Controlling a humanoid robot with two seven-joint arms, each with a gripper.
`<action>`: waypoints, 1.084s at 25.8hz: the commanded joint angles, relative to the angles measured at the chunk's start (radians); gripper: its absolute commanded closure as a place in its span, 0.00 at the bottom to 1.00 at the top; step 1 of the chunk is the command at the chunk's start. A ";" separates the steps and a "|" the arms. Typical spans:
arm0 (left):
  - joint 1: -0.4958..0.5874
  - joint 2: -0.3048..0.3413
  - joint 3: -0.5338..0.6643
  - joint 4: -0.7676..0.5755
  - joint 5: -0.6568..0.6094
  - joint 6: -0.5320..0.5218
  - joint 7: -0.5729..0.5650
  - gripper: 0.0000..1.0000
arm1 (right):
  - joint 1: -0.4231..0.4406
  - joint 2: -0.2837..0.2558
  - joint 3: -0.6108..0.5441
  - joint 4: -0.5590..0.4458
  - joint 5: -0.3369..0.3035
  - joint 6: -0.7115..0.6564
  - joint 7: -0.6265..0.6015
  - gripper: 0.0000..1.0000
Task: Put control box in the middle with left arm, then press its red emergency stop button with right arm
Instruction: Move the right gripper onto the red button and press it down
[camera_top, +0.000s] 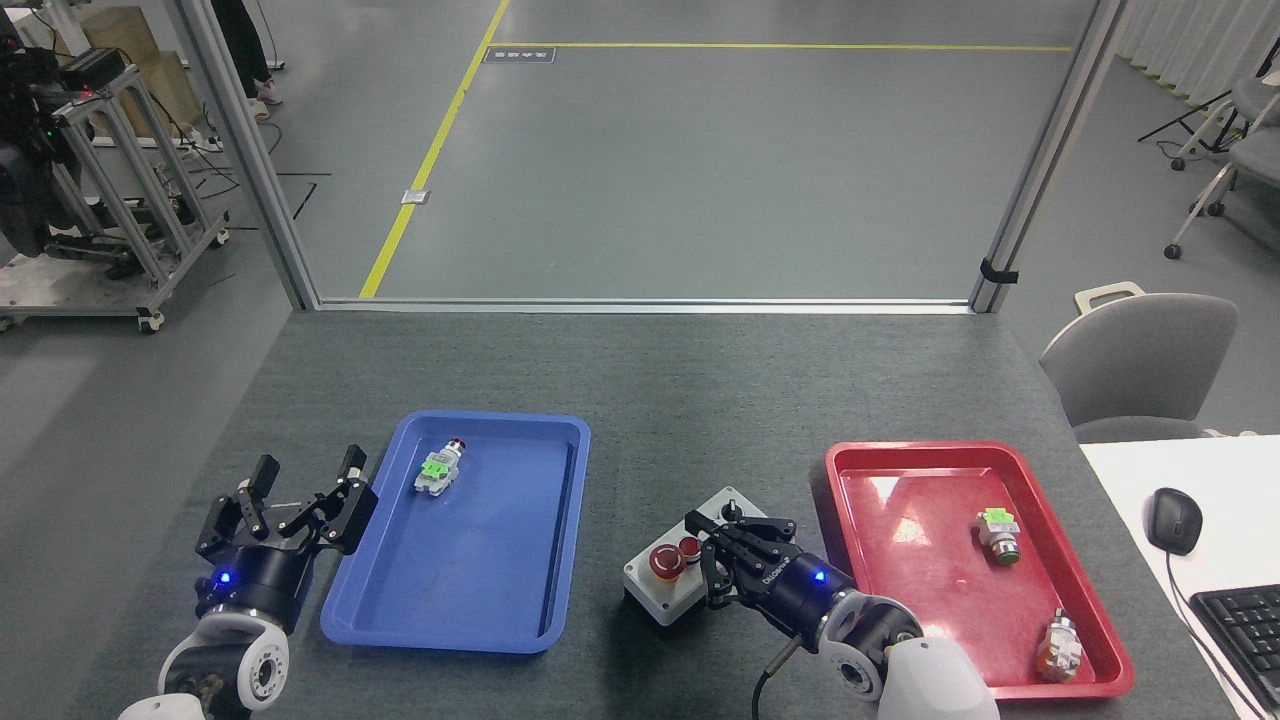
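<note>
Right gripper (712, 560) is sitting low over the control box (668, 592) at lower centre of the frame, claws pointing left toward the red emergency stop button (666, 562). Claws are bunched close together and seen from the side, so I cannot tell whether they are closed, and nothing is visibly gripped. Fingertips are hanging just right of the big red button; contact is not resolvable from this angle. Gripper body is covering most of the faceplate: only the big red button, part of the smaller red button (689, 546) and the black knob (731, 509) are showing, the rest of the row is hidden. Box is resting on the bare grey tabletop (640, 400), between the blue tray (500, 540) and the red tray (930, 560), touching neither.

Left gripper (305, 490) is hanging at lower left, just outside the blue tray's left rim, claws spread wide and holding nothing. Its arm is getting cut off by the bottom edge.

Blue tray is holding one small switch with a green tag (438, 470) near its upper left. Red tray is holding two small parts, too small to detail.
</note>
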 joint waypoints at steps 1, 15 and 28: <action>-0.006 -0.004 0.003 0.003 0.001 -0.010 -0.006 0.01 | -0.003 0.022 0.001 0.005 0.001 0.001 0.001 1.00; -0.004 -0.004 0.003 0.018 -0.001 -0.010 -0.008 0.01 | -0.037 0.054 0.058 0.111 0.003 0.001 0.001 1.00; 0.005 -0.018 -0.008 0.055 0.001 -0.019 0.001 0.01 | -0.029 0.057 0.069 0.115 0.001 0.002 0.002 1.00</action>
